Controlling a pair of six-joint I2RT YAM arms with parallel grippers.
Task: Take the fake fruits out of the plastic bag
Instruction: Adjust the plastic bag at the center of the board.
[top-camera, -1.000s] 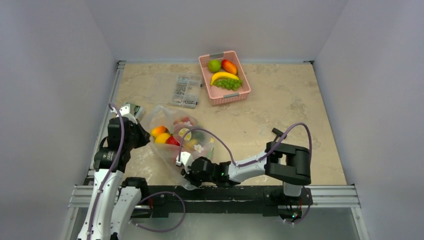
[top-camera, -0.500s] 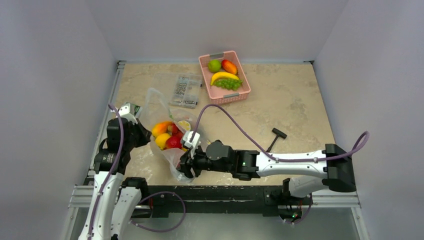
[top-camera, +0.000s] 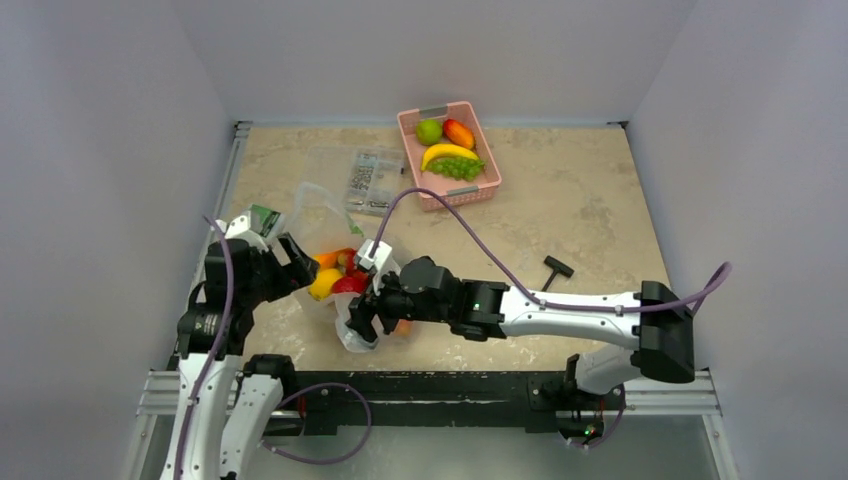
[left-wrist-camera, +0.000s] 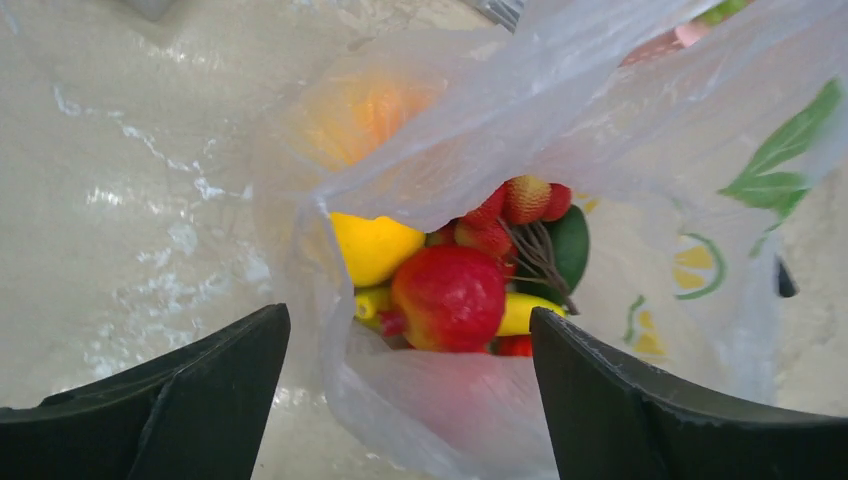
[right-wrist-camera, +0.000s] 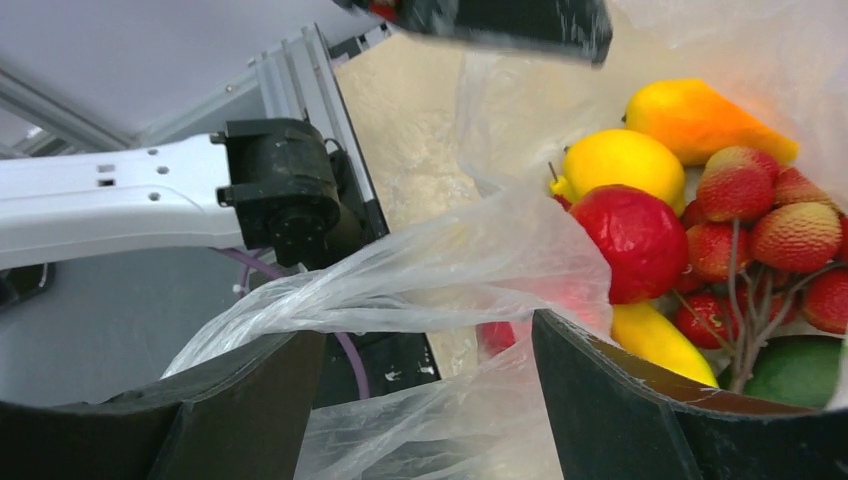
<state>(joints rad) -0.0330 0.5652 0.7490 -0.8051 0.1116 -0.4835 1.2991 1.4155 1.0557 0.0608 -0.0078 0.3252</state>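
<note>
The plastic bag (top-camera: 322, 212) lies crumpled at the near left of the table, clear with yellow and green prints. The fake fruits (top-camera: 338, 277) sit bunched inside it: a red one (left-wrist-camera: 448, 298), a yellow one (left-wrist-camera: 372, 245), an orange one (right-wrist-camera: 700, 120), a red berry cluster (right-wrist-camera: 790, 235) and a dark green one (right-wrist-camera: 800, 375). My left gripper (top-camera: 295, 262) is open at the bag's left side, loose film lying between its fingers (left-wrist-camera: 180, 400). My right gripper (top-camera: 360, 318) is open at the bag's near end. Film drapes over its left finger (right-wrist-camera: 200, 410).
A pink basket (top-camera: 460, 195) at the back holds a banana, green grapes and two round fruits. A flat clear case of dark parts (top-camera: 365, 180) lies just behind the bag. A black T-shaped tool (top-camera: 553, 268) rests right of centre. The metal rail (top-camera: 450, 385) runs along the near edge.
Both grippers went from shut to open. The right arm rose at the bag's near end. The bag has bunched up into a narrower heap.
</note>
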